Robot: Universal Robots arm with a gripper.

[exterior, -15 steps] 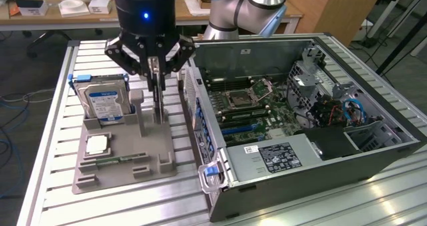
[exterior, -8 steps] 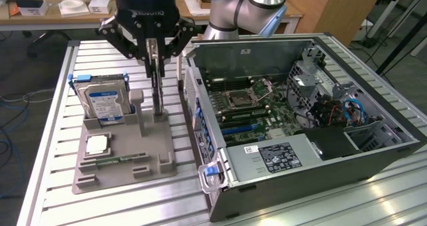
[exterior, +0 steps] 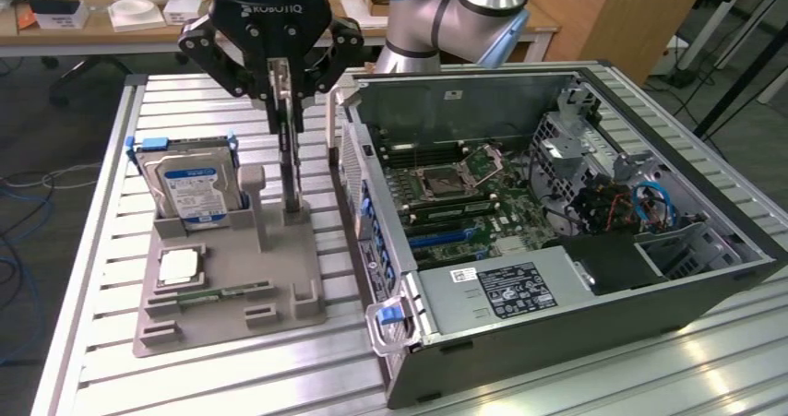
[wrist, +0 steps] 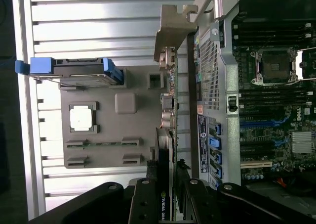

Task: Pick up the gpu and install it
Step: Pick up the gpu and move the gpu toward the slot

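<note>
Gripper (exterior: 284,89) opening around the upright gpu (exterior: 292,172), between hard drive (exterior: 191,190) and open computer case (exterior: 555,342).

The end effector (exterior: 286,93) points straight down, fingers nearly together.

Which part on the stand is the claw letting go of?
The gpu, the thin dark card on edge in the gripper; the hard drive and square chip sit apart.

One hard drive (exterior: 187,187), one graphics card (exterior: 292,172), one processor chip (exterior: 180,267) and one memory stick (exterior: 221,294) are counted on one grey holder (exterior: 265,282). One computer case (exterior: 591,314) and one gripper (exterior: 286,93) are counted besides.
</note>
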